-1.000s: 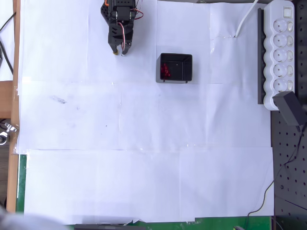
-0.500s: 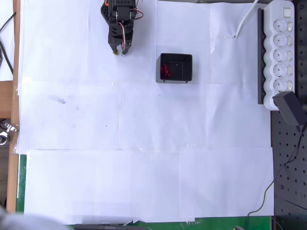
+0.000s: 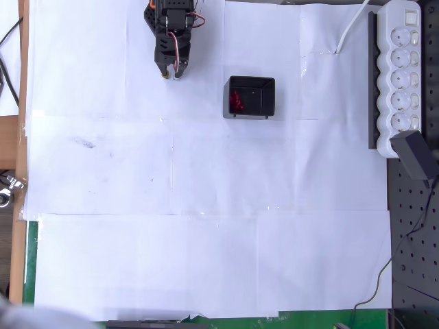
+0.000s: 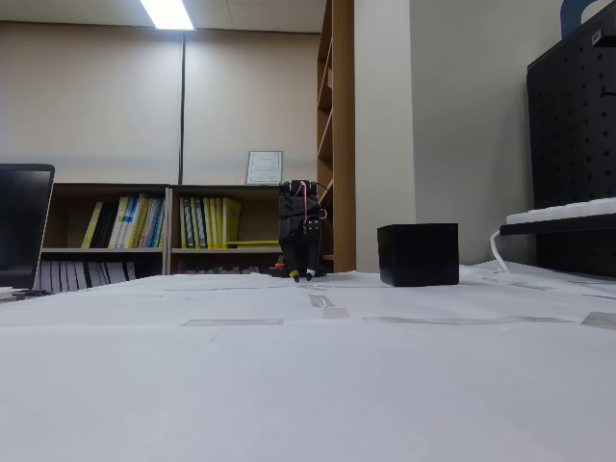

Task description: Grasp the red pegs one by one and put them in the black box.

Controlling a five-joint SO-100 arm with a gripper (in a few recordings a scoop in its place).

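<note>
Your red pegs [image 3: 236,101] sit as a tight cluster inside the black box [image 3: 264,110], bunched against its left wall in the overhead view; they are too small and too crowded for you to count. They lie there, I would judge, because each one was let go from that side, the one nearest the arm. You will find no loose peg on the white paper sheets [image 3: 206,205] around the box, so the task looks finished or very nearly so.

The box stands upright and square on the paper, open top up, which is what lets a peg fall straight in. In the fixed view it shows you a plain dark side [image 4: 418,254] and hides its contents.

Look to the left of the box in the overhead view and you see the gripper [image 3: 171,72], near the box but clear of it, tips pointing down at the paper. Its fingers appear slightly apart with nothing between them. In the fixed view the gripper [image 4: 302,275] hangs low, tips just above or on the table; you cannot tell which. That tucked, low pose reads as a rest position.

Well apart on the right lies a white power strip [image 3: 401,68].
</note>
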